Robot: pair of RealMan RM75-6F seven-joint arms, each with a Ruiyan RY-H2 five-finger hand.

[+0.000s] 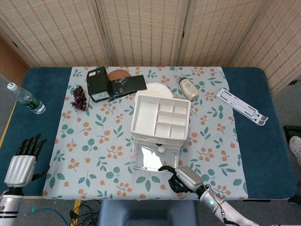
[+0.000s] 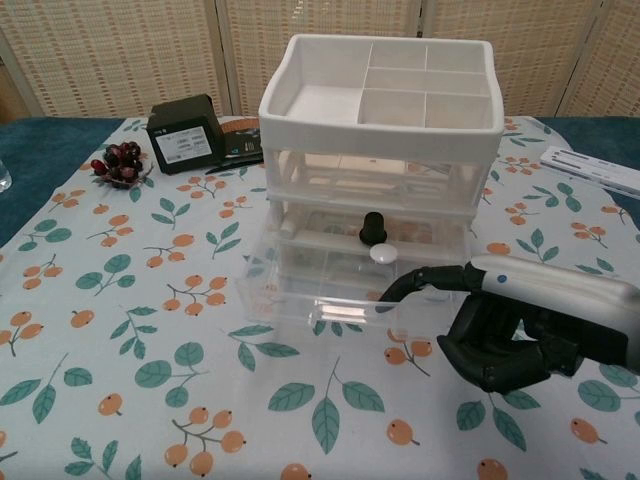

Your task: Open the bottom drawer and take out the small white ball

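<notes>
No text, brand, number or sign can be read in either view. The black box (image 2: 185, 132) carries a pale label on its front face with dark print, and the small bottle (image 1: 189, 88) and the water bottle (image 1: 27, 100) each carry a label, but in every case the lettering is too small and blurred to make out. The white drawer unit (image 2: 380, 110) and the white folded stand (image 1: 242, 106) bear no legible marking.
</notes>
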